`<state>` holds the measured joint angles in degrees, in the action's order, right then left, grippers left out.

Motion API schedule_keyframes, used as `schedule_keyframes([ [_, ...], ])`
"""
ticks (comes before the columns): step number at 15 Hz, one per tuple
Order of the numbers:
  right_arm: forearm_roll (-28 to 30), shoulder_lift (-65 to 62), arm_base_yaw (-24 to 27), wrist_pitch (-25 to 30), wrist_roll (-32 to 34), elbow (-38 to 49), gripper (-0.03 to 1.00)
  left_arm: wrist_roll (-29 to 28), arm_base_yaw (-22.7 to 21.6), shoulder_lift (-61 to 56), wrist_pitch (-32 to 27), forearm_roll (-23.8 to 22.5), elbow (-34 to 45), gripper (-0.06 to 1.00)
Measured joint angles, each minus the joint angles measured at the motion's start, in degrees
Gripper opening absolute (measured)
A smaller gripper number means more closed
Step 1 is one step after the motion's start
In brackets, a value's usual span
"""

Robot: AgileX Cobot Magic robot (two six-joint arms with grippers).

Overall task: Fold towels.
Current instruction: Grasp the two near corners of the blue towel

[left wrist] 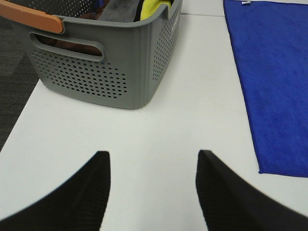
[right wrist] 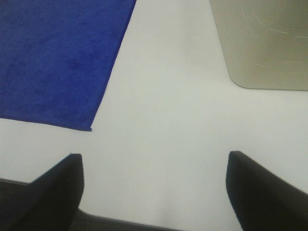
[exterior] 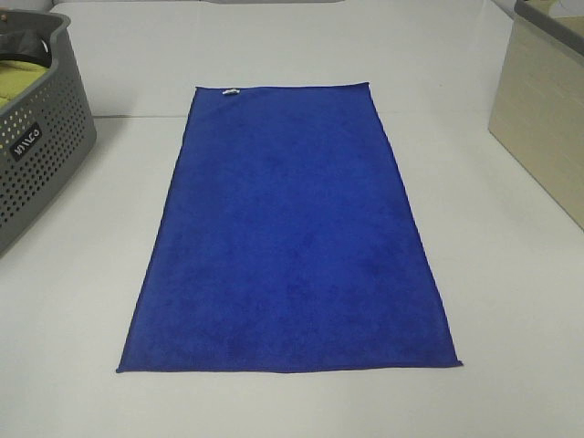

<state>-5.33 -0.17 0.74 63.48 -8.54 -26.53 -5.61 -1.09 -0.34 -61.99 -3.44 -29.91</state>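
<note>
The royal-blue towel (exterior: 287, 233) lies flat and unfolded in the middle of the white table (exterior: 73, 310), with its small white tag (exterior: 229, 90) at the far short edge. Neither gripper shows in the exterior high view. In the left wrist view my left gripper (left wrist: 153, 156) is open and empty above bare table, beside the towel's long left edge (left wrist: 274, 82). In the right wrist view my right gripper (right wrist: 155, 161) is open and empty over the table's front edge, off the towel's near right corner (right wrist: 57, 62).
A grey perforated laundry basket (exterior: 36, 137) with an orange handle (left wrist: 29, 17) stands at the far left and holds yellow-green and dark cloths (left wrist: 154, 6). A beige bin (exterior: 543, 114) stands at the far right; it also shows in the right wrist view (right wrist: 262, 43).
</note>
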Motion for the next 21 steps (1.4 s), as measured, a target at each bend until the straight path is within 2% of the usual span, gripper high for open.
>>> schedule_keyframes([
  [21,0.0,0.0,0.0,0.0,0.0,0.0,0.79,0.0,0.0,0.0,0.0,0.0,0.0,0.52],
])
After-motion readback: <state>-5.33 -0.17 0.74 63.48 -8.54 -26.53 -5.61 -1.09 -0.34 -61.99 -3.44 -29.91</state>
